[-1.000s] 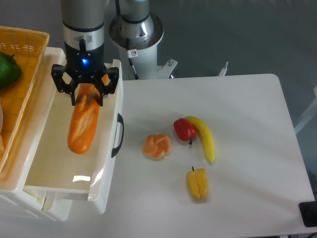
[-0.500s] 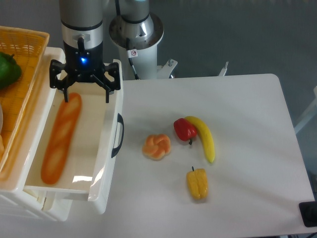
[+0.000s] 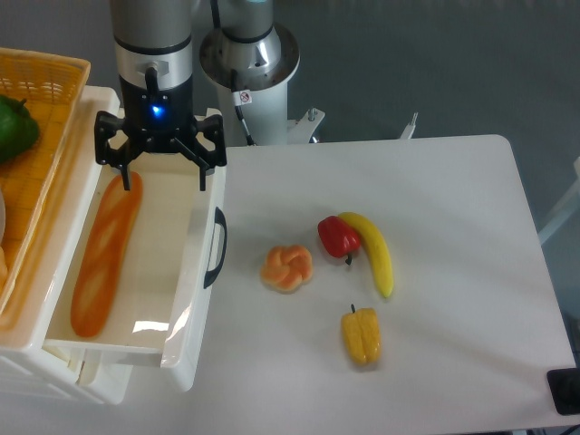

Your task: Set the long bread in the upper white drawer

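The bread (image 3: 104,258) lies flat inside the drawer (image 3: 195,290), along its left wall, running lengthwise from the back toward the front. Its far end sits just below the claw's left-hand finger as seen by the camera; its near end rests close to the front wall. Nothing grips it.

The claw (image 3: 161,172) hangs over the back part of the drawer, its two fingers (image 3: 201,170) spread wide apart and holding nothing. A blue light glows on the wrist above it. The bread lies beneath and toward the camera from the claw, apart from both fingers, though whether the finger nearest it touches the loaf's tip cannot be told.

The drawer is pulled out, its dark handle (image 3: 217,246) facing the tabletop (image 3: 453,236). An orange basket (image 3: 36,109) stands to the left, above the drawer's edge, with a green item (image 3: 16,127) in it.

On the tabletop, well apart from the drawer, lie a knotted bun (image 3: 287,268), a red pepper (image 3: 338,237) touching a banana (image 3: 374,251), and a yellow pepper (image 3: 361,334) nearer the camera. The arm's base (image 3: 249,63) stands behind the tabletop.
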`<act>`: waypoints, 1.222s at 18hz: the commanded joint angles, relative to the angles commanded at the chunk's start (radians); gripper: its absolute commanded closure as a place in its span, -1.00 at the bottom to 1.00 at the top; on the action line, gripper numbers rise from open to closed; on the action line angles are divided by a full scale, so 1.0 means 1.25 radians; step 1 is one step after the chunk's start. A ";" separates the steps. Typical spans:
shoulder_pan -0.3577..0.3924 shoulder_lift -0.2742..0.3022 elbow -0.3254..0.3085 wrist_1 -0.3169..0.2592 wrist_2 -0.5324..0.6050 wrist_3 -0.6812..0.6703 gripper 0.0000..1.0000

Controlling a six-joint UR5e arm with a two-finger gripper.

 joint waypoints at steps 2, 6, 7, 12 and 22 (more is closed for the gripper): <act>0.009 0.000 -0.007 0.017 0.014 0.022 -1.00; 0.048 -0.005 -0.009 0.027 0.019 0.039 -1.00; 0.061 -0.006 -0.009 0.026 0.019 0.055 -1.00; 0.126 -0.007 -0.023 0.026 0.019 0.124 -1.00; 0.173 -0.016 -0.041 0.032 0.019 0.201 -1.00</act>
